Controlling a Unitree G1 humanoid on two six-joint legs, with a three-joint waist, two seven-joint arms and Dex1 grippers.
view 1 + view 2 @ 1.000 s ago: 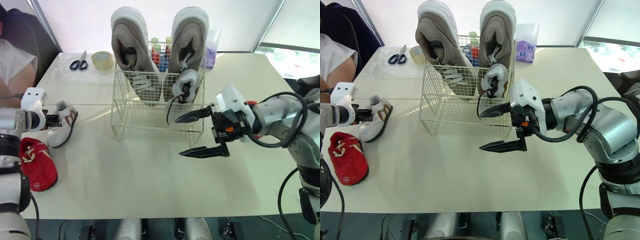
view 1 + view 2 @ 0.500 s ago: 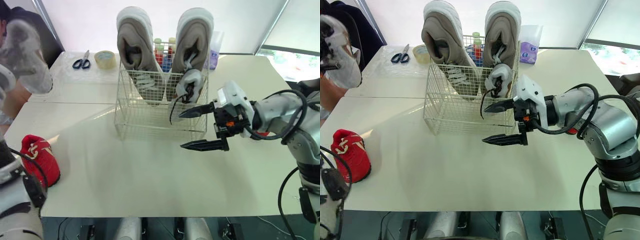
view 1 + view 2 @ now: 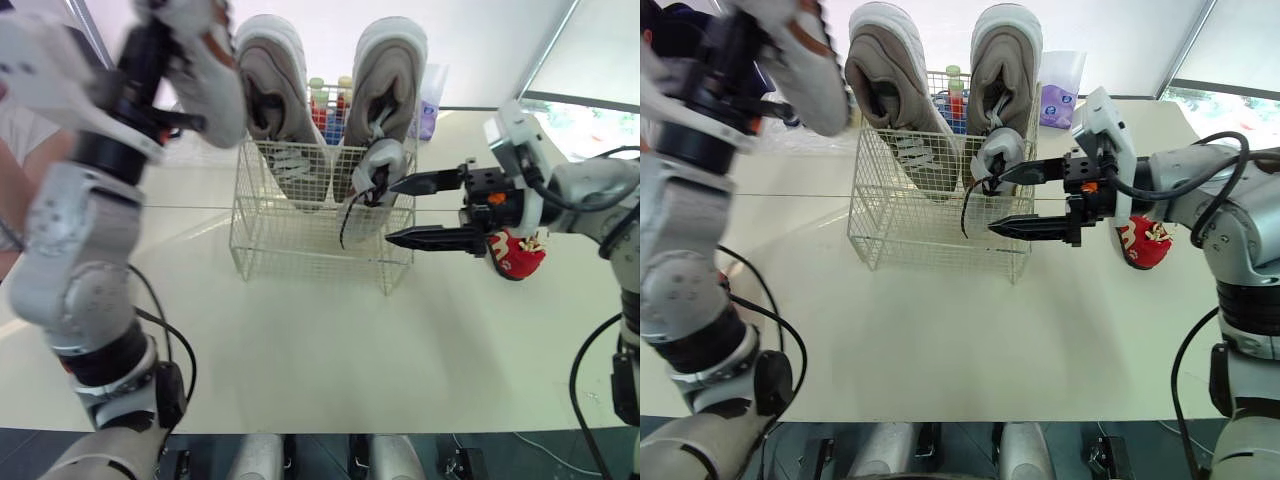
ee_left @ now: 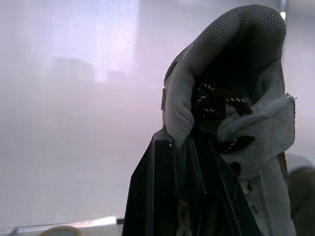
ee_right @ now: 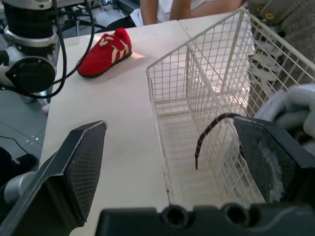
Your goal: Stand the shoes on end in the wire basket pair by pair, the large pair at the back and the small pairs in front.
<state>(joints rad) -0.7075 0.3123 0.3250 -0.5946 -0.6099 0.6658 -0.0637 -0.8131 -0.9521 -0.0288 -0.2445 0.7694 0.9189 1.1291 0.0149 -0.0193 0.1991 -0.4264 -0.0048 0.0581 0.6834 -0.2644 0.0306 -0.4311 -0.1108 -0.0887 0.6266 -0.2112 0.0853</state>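
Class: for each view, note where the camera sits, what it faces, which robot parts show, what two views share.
Eye views: head, facing forward and down at the wire basket; both arms show.
Left wrist view: along the left gripper, jaws shut on the small grey shoe.
Right wrist view: along the right gripper, jaws open, at that basket, shared with eye views.

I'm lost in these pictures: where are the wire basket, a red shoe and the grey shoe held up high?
wire basket (image 3: 300,245): left eye view, front mesh wall.
red shoe (image 3: 1143,243): right eye view, its upper.
grey shoe (image 4: 197,49): left wrist view, padded collar.
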